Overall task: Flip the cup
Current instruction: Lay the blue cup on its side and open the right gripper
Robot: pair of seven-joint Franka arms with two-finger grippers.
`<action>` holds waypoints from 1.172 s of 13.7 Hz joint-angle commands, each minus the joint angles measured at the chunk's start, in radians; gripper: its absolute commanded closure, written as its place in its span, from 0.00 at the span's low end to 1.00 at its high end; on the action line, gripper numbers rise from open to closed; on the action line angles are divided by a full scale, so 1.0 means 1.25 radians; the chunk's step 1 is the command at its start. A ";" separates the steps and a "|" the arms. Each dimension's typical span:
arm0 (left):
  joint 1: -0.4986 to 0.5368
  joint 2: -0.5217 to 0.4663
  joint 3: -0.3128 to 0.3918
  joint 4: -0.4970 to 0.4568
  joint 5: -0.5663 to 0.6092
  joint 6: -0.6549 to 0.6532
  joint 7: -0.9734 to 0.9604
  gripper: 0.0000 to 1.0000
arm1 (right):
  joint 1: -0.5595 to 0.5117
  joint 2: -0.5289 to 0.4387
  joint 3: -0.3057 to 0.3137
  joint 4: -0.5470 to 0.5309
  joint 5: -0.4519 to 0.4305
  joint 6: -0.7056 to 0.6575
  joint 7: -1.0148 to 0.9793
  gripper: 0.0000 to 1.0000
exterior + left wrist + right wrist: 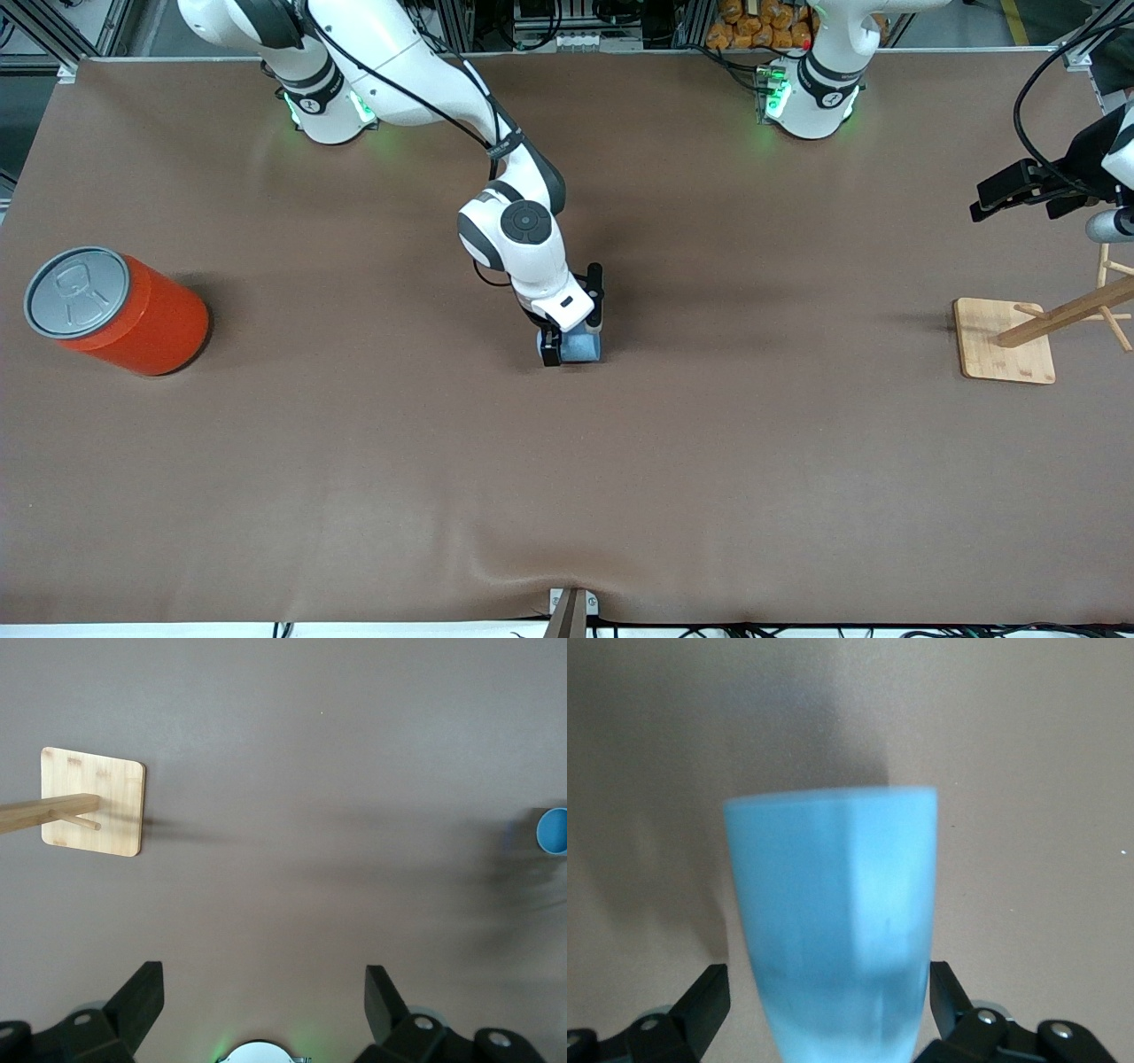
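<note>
Two arms work this brown bench (567,478), and only one of them is busy. The right arm reaches down from its base at the top edge to the middle of the bench, where the right gripper (571,347) has its fingers open around the cup (582,346), one on each side. In the front view the cup looks to sit low at the bench surface, mostly hidden under the wrist, so I cannot tell whether it touches the cloth. The right wrist view shows the cup (833,921) filling the space between the dark fingers (704,1005), its narrower end toward the camera and its wider end pointing away, pale blue against the brown. The left arm waits up at the left arm's end of the bench, close to that edge, with the left gripper (1019,190) hanging over the bench near a wooden stand (1005,341). In the left wrist view its fingers (142,1001) are spread wide with nothing between them, the stand (93,802) lies below it, and the cup's (553,830) blue opening shows at the frame's edge. An orange can (120,310) stands upright near the right arm's end of the bench, its grey lid facing up toward the camera, well apart from the cup.
</note>
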 commanded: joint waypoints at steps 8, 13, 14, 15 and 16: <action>0.007 0.015 -0.006 0.010 -0.072 -0.007 0.008 0.00 | -0.020 -0.090 -0.010 0.016 -0.004 -0.119 0.063 0.00; -0.011 0.064 -0.017 0.000 -0.208 0.017 -0.120 0.00 | -0.079 -0.190 -0.010 0.020 -0.001 -0.261 0.063 0.00; -0.012 0.080 -0.023 -0.001 -0.223 0.029 -0.120 0.00 | -0.101 -0.213 -0.009 0.022 -0.001 -0.294 0.063 0.00; -0.012 0.096 -0.036 -0.011 -0.249 0.050 -0.120 0.00 | -0.117 -0.229 -0.010 0.032 -0.001 -0.319 0.063 0.00; -0.010 0.103 -0.046 -0.029 -0.290 0.075 -0.119 0.00 | -0.129 -0.243 -0.010 0.047 -0.002 -0.346 0.064 0.00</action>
